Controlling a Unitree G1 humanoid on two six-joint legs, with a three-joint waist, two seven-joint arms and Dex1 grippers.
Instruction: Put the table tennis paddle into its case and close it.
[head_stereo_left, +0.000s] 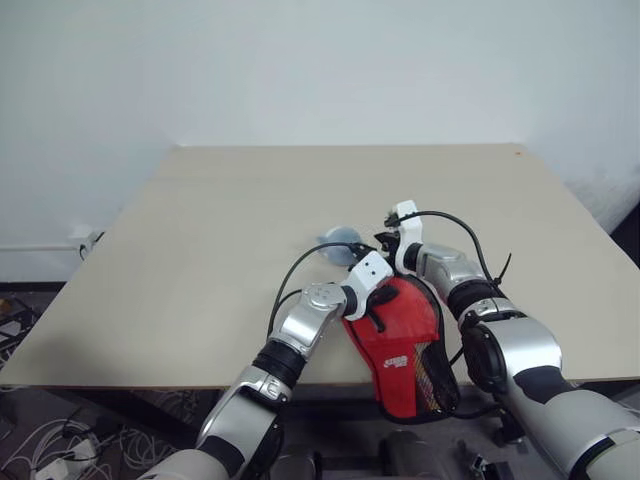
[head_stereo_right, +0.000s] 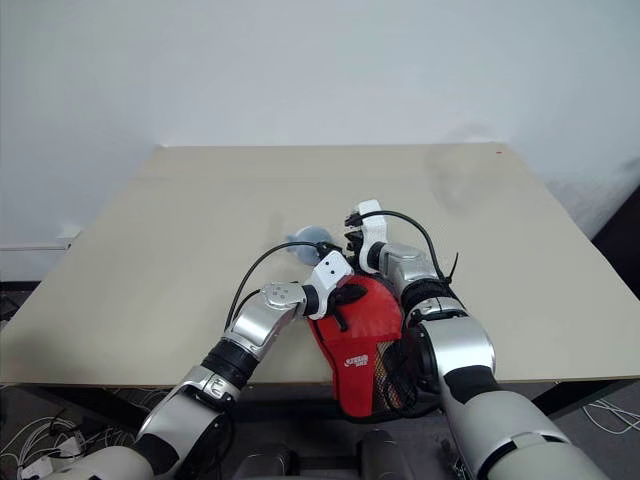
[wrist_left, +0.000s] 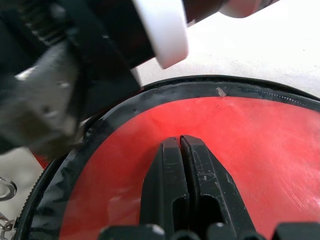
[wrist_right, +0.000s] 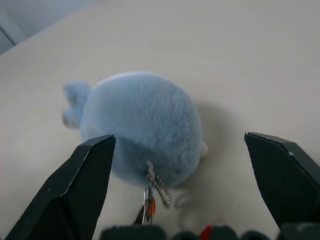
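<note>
Red case with black trim lies at the near edge of the tan worktop, low in the middle of the head views, its narrow end with the white logo and black mesh patch hanging over the edge toward the bottom of the frame. Left end effector has its two black fingers pressed together, tips resting on the case's smooth red face just inside the black zip border, as the left wrist view shows; in the head view it sits on the upper left part of the case. Right end effector stands wide open, its fingers spread well apart with nothing held between them, just above the case's far rim near the middle of the frame. Ahead of its fingers lies a small fluffy pale blue plush toy on the worktop, with a short metal chain running from it toward the gripper; the fingers flank it without touching it. The paddle itself cannot be made out; whether it is inside the case I cannot tell.
</note>
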